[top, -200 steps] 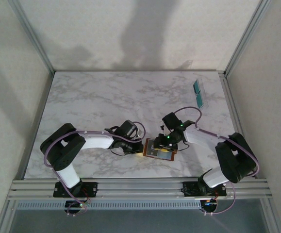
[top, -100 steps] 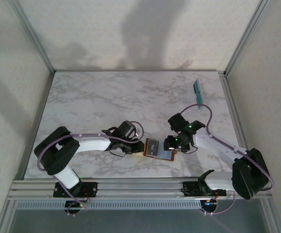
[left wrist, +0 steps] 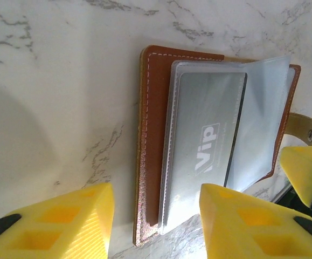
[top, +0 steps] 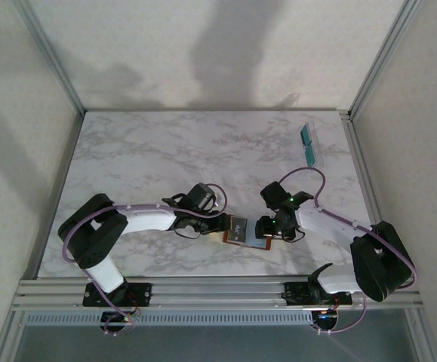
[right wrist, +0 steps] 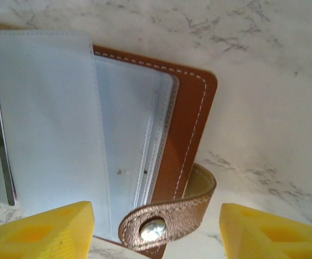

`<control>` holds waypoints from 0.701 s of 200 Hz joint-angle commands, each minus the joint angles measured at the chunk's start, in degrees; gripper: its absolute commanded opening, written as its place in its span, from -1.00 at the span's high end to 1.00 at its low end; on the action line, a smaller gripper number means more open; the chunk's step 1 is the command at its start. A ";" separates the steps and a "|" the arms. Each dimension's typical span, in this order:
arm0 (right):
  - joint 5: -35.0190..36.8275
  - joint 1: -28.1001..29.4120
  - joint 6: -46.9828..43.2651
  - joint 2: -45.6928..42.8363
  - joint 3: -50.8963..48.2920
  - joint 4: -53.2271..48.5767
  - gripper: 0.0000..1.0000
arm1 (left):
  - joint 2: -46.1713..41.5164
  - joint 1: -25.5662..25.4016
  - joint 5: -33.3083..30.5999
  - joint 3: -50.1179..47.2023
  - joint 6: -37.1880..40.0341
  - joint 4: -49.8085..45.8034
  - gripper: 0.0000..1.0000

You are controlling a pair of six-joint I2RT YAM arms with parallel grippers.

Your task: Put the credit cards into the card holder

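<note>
As seen from above, the card holder (top: 246,231) lies open on the desk (top: 150,158) at 6 o'clock, near the front edge. I read the left gripper (top: 220,223) at its 9 o'clock side, fingers parted and holding nothing. The right gripper (top: 267,228) sits at 3 o'clock, spread wider, also empty, above the snap tab (right wrist: 166,218). A grey card (left wrist: 207,145) occupies one clear sleeve. Teal credit cards (top: 306,136) rest in a clear tray (top: 313,154) at 1 o'clock.

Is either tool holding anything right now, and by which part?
Nothing is held: left tool and right tool both stand open over the open card holder, gripping no part of it.
</note>
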 commanded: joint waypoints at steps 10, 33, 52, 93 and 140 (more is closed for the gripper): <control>-2.51 -1.33 -0.63 0.85 -3.15 5.33 -0.06 | 2.29 -0.45 0.86 2.06 -0.49 1.06 0.05; -3.18 -1.40 -0.95 1.19 -3.71 7.26 0.16 | 3.03 -0.45 1.23 2.63 -1.04 1.80 0.05; -6.14 -1.39 -1.72 1.77 -5.19 11.42 0.25 | 3.25 -0.44 1.46 3.13 -0.48 1.28 0.06; -11.00 -0.42 -3.37 2.81 -5.08 16.38 0.42 | 0.65 -0.14 0.79 -0.12 -0.79 0.98 0.35; -15.64 2.35 -4.69 8.64 -0.95 21.95 0.55 | -7.37 1.26 -0.26 -5.40 -2.76 1.23 0.66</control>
